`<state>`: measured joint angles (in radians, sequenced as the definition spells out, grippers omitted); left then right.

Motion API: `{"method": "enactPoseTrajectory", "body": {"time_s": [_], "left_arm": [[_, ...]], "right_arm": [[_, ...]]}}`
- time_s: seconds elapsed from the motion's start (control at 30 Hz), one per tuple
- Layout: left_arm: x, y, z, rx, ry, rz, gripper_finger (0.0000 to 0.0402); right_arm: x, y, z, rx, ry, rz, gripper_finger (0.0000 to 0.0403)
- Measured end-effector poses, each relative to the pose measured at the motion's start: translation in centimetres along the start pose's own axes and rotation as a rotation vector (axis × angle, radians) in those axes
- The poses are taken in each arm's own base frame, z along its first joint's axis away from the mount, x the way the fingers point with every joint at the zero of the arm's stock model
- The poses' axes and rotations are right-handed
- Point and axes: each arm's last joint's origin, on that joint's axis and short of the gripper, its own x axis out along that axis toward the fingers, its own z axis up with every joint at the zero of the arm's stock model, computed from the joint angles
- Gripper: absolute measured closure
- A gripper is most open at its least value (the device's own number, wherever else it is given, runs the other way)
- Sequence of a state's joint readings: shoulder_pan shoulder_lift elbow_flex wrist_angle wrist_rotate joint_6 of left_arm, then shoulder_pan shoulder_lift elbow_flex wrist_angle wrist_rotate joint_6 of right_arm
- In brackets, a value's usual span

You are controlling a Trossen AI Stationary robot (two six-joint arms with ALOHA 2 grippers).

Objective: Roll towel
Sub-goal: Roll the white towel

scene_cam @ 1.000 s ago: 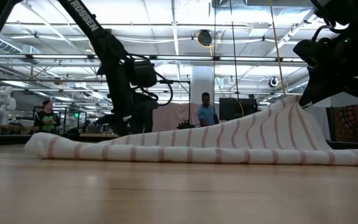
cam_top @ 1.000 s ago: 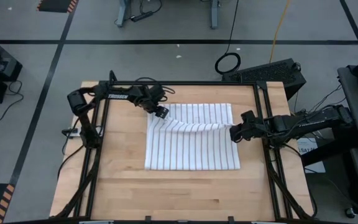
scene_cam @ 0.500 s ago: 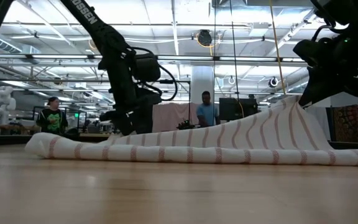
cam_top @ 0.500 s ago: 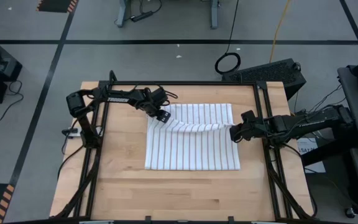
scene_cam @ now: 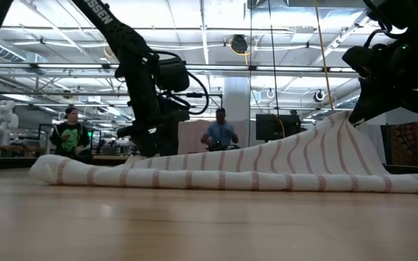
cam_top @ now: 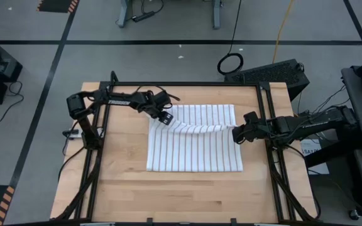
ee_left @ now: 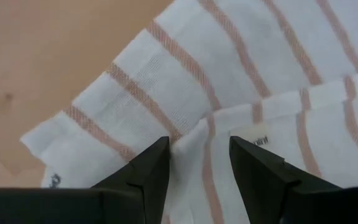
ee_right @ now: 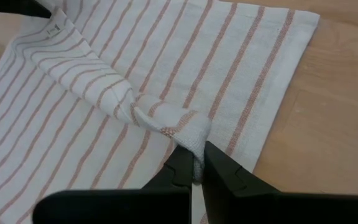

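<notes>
The white towel (cam_top: 193, 147) with narrow stripes lies spread on the middle of the wooden table. A raised ridge of cloth (ee_right: 86, 71) runs across it between the two grippers. My left gripper (ee_left: 197, 155) points steeply down at the towel's far left part, open. Its fingers stand on either side of a folded-over corner (ee_left: 194, 134), beside the small white tag (ee_left: 252, 135). My right gripper (cam_top: 234, 133) is at the towel's right edge, shut on the cloth, which rises to a peak (scene_cam: 343, 123) under it. My left gripper straddles the folded corner of the towel; whether its fingers touch the cloth cannot be told. My right gripper pinches a bunched bit of the towel's right edge (ee_right: 191, 138) between its two fingers, slanting down from the table's right. That bit is lifted off the table and the cloth slopes down from it; the rest lies flat.
Black frame rails (cam_top: 99, 157) (cam_top: 275, 169) run along the table's left and right sides. Bare wood (cam_top: 187, 194) lies between the towel and the near edge. People (scene_cam: 220, 134) stand in the room beyond the far edge.
My left gripper has shifted a little, over the towel's far left corner. The towel and my right gripper have kept still.
</notes>
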<state>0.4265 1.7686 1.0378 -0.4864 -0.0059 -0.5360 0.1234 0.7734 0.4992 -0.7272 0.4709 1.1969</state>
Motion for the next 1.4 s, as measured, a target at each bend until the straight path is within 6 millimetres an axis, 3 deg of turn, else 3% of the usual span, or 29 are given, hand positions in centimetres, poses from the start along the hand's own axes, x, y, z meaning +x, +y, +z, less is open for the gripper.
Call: {"method": "enactPoseTrajectory", "body": {"time_s": [0.53, 0.7, 0.87, 1.03, 1.4], "left_arm": [[-0.1, 0.1, 0.4, 0.074, -0.036, 0.033, 0.0236], [0.6, 0.6, -0.2, 0.048, -0.029, 0.102, 0.0289], [0.6, 0.4, -0.1, 0.123, -0.037, 0.093, 0.0382], [0.3, 0.1, 0.2, 0.152, -0.036, 0.071, 0.0397], [-6.7, -0.2, 0.5, 0.133, -0.156, 0.025, 0.04]], "right_arm": [[0.0, 0.1, 0.0, 0.016, -0.003, 0.008, 0.0399], [0.0, 0.0, 0.0, 0.015, -0.012, 0.0, 0.0399], [0.0, 0.0, 0.2, 0.025, -0.047, -0.013, 0.0399], [0.0, 0.0, 0.2, 0.024, -0.057, -0.017, 0.0399], [-0.1, 1.1, 0.5, 0.125, -0.061, 0.102, 0.0399]]}}
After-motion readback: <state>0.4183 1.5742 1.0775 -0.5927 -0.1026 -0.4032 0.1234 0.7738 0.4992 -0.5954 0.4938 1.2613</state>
